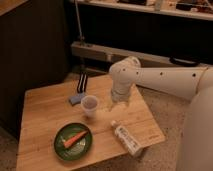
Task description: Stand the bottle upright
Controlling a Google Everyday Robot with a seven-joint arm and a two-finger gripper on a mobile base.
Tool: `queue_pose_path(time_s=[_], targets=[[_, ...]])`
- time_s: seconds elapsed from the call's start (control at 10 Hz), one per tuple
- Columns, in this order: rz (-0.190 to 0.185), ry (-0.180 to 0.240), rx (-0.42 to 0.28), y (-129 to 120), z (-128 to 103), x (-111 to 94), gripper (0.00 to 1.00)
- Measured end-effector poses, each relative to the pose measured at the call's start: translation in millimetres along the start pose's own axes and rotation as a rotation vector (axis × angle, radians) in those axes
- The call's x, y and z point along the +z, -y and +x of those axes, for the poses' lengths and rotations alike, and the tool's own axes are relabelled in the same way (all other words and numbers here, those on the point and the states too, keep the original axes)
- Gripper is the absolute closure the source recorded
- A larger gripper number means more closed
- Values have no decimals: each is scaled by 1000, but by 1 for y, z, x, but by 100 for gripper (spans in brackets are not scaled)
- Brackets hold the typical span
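The bottle [125,138] is small and clear with a white cap and a pale label. It lies on its side near the front right edge of the wooden table [45,115], cap pointing towards the back left. My gripper [116,105] hangs from the white arm over the table's middle right. It is just right of the translucent cup [90,105] and behind the bottle, apart from both.
A green plate [60,145] with a carrot piece [74,138] sits at the front of the table. A blue sponge [75,99] and a dark object [82,83] lie at the back. Dark shelving stands behind the table.
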Motion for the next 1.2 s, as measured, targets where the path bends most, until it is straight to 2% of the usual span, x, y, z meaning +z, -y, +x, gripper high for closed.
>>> queue_pose_path(time_s=[0.3,0.5,0.8,1.0,1.2], targets=[[-4,-119,-3,-1,4,30,35],[-1,-176,-18,-4,5,33,35],[4,-196,-26,-4,10,33,35],[4,-215,-49,-15,13,44,35],[24,-229,-56,-21,13,59,35]])
